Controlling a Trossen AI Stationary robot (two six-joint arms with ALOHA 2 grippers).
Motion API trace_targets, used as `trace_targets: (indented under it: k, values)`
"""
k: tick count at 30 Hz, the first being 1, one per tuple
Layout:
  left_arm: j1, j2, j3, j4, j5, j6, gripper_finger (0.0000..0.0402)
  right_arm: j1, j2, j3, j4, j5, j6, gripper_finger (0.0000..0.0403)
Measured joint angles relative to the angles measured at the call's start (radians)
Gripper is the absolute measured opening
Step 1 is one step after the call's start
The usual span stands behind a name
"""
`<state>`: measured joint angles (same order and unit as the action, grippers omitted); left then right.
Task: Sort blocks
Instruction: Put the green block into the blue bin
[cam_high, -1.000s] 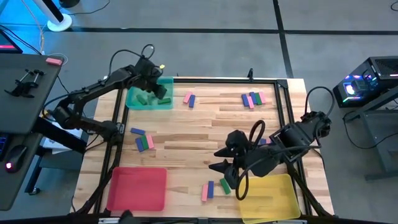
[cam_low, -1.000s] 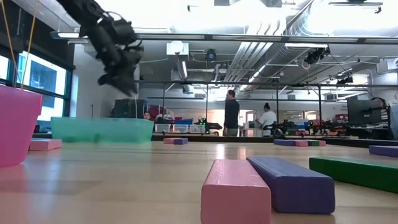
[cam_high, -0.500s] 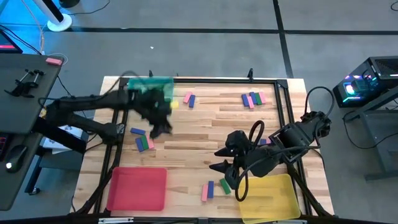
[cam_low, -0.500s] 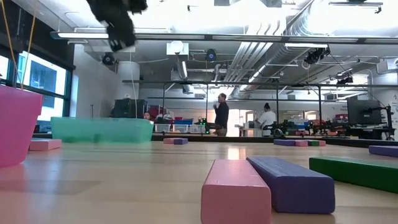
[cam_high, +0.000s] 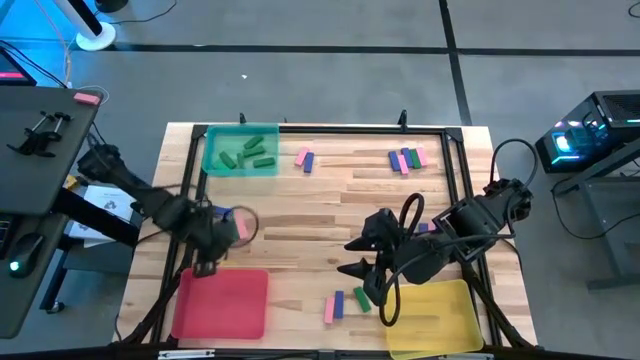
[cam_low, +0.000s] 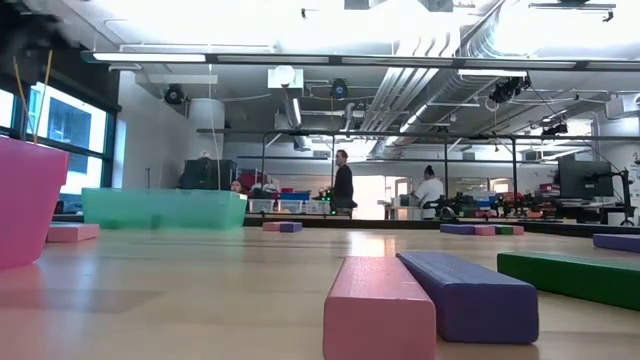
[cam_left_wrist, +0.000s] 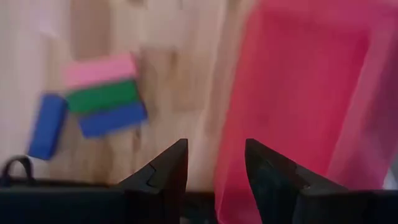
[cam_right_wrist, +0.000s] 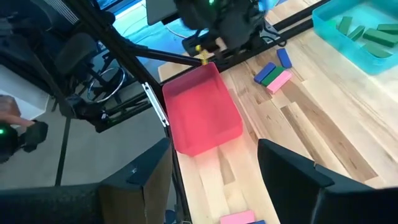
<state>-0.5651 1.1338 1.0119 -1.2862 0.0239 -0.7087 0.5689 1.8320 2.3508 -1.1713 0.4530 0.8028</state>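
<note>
Small pink, green and blue blocks lie flat in groups on the wooden table: one group (cam_left_wrist: 102, 93) by my left arm, one (cam_high: 305, 158) at the far middle, one (cam_high: 406, 158) at the far right, one (cam_high: 340, 303) near the front. Several green blocks lie in the green tray (cam_high: 212, 140). My left gripper (cam_left_wrist: 214, 146) points down, open and empty, above the red tray's far edge (cam_left_wrist: 227, 124), near the table's left side (cam_high: 207, 258). My right gripper (cam_right_wrist: 214, 144) hangs open and empty above the table's right half (cam_high: 355, 258).
The red tray (cam_high: 220, 303) sits at the near left and the yellow tray (cam_high: 440, 318) at the near right, under my right arm. A black frame rail (cam_high: 360, 128) runs around the table. People stand in the room beyond the far edge.
My left gripper has swung from above the green tray toward the table's near edge, past the left block group, and now stands over the red tray's far edge. It has rolled about its own axis on the way. It has left the low view.
</note>
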Motion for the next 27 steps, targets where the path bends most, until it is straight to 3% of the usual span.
trace_targets:
  k: [5, 12, 18, 22, 27]
  values:
    - [-0.045, -0.002, -0.119, 0.043, -0.056, 0.130, 0.0181, -0.015, 0.000, 0.000, 0.000, 0.000, 0.004, 0.0210]
    - [0.110, 0.034, -0.292, 0.194, -0.071, 0.514, 0.0234, -0.035, 0.006, -0.011, 0.007, 0.002, 0.038, 0.0210]
    - [0.251, 0.045, -0.276, 0.194, -0.052, 0.584, 0.0244, -0.055, 0.031, -0.011, 0.009, 0.009, 0.059, 0.0210]
    - [0.314, 0.045, -0.245, 0.258, -0.025, 0.556, 0.0245, -0.079, 0.047, -0.011, 0.011, 0.000, 0.057, 0.0210]
    - [0.406, 0.043, -0.280, 0.321, -0.044, 0.172, 0.0244, -0.088, 0.046, -0.011, 0.018, -0.022, 0.064, 0.0210]
